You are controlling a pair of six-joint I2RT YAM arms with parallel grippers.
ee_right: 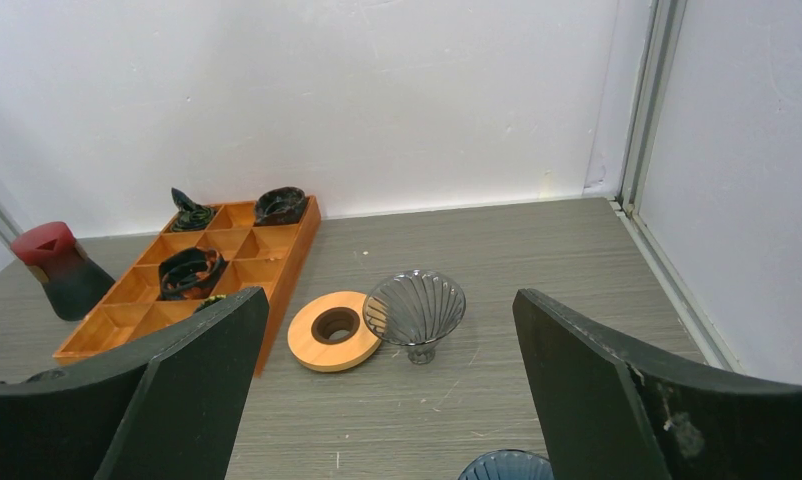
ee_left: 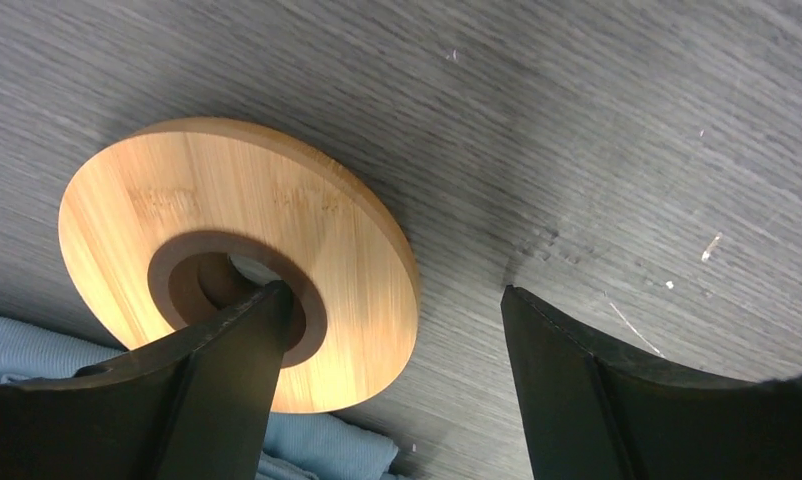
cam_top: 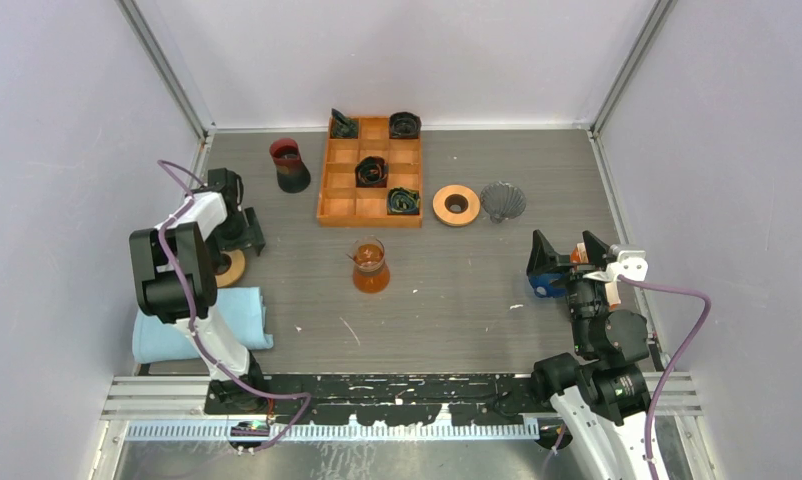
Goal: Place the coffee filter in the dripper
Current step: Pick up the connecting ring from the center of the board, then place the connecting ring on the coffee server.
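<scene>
Wooden ring rim between parted left jaws.

dripper: open above and right | left: wooden ring just beside | tray beyond

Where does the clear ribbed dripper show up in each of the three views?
Top external: dripper at the back, right of centre.
Left wrist: not in view.
Right wrist: dripper near the centre.
Shared landmark: wooden ring just left of it in both those views.
</scene>
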